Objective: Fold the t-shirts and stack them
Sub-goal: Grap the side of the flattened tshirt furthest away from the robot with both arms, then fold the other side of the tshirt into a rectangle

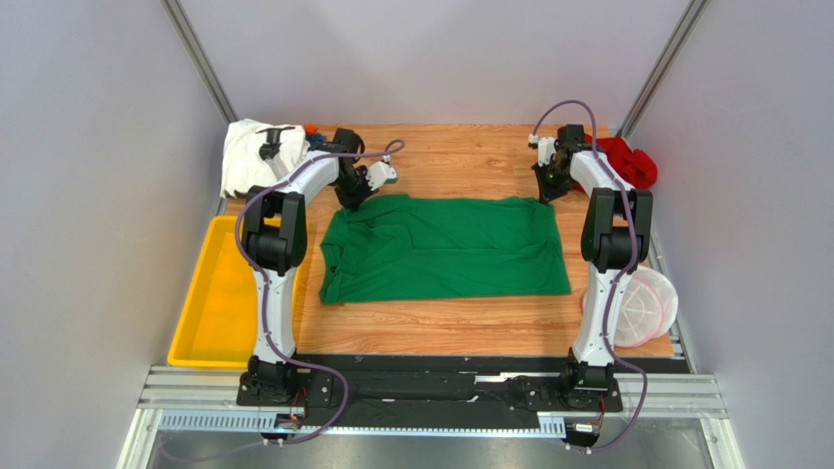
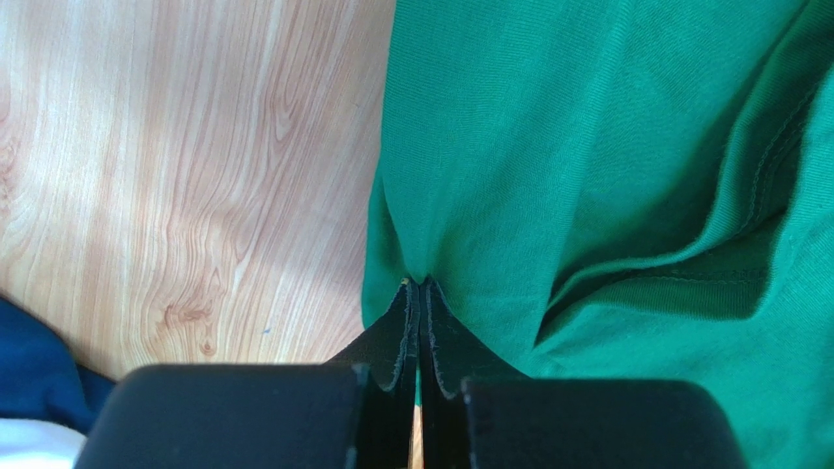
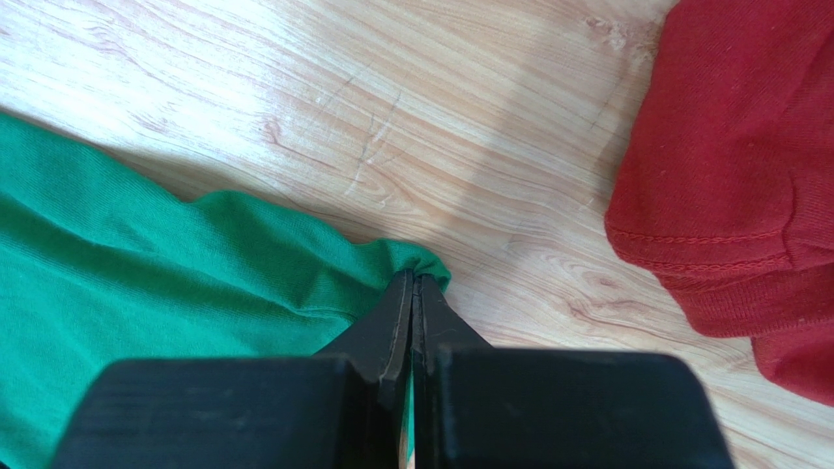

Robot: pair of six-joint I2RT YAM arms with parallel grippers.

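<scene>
Left hand (image 2: 419,285) of mine is pinched tight on the green shirt (image 1: 445,249), at its far left corner. My right hand (image 3: 413,278) is pinched tight on its far right corner. It lies folded in half mid tabletop (image 1: 460,156). White shirt (image 1: 245,151) sits far left, red shirt (image 1: 626,161) far right.

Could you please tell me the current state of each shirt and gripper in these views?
green t-shirt: flat, folded in half lengthwise, far edge pinched at both corners.
left gripper: shut on the green t-shirt's far left corner.
right gripper: shut on its far right corner.
white t-shirt: crumpled, unfolded, far left.
red t-shirt: crumpled, unfolded, far right.
dark blue t-shirt: only a bit visible; state unclear.
</scene>
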